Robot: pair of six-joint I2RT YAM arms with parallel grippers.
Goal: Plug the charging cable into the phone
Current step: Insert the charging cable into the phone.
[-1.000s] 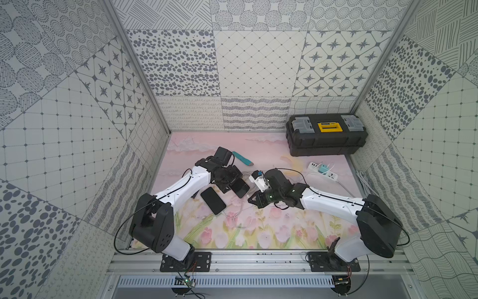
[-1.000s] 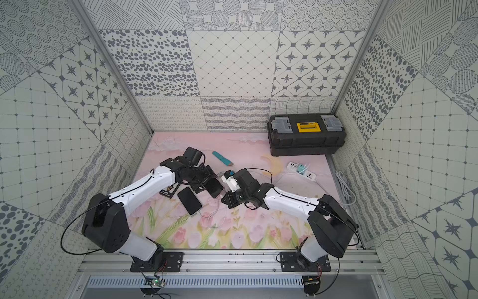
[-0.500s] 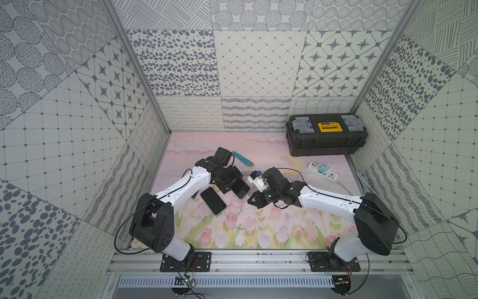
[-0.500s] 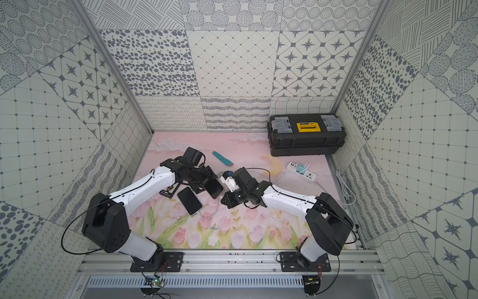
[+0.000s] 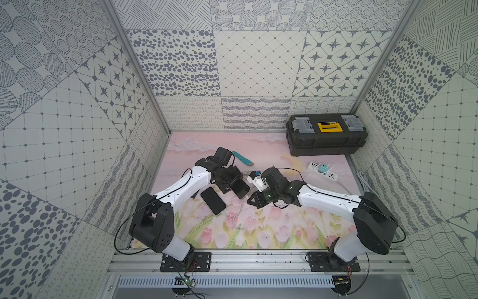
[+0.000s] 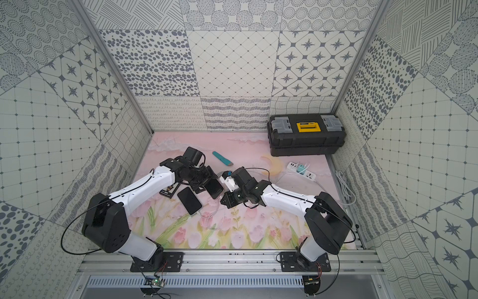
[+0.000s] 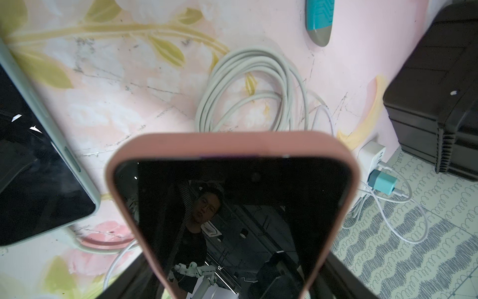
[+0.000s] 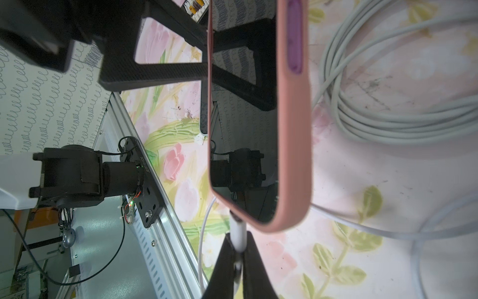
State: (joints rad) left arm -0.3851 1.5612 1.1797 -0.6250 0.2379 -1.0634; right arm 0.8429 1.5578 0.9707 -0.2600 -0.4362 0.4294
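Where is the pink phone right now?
In both top views the pink phone is central, held up by the left gripper, beside the dark phone lying flat; the right gripper holds the cable plug right at its end.

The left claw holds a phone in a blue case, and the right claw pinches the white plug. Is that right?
Not quite. The case is pink, not blue; the right wrist view shows it best. The rest is right: the left claw holds the phone, and the right claw pinches the white plug.
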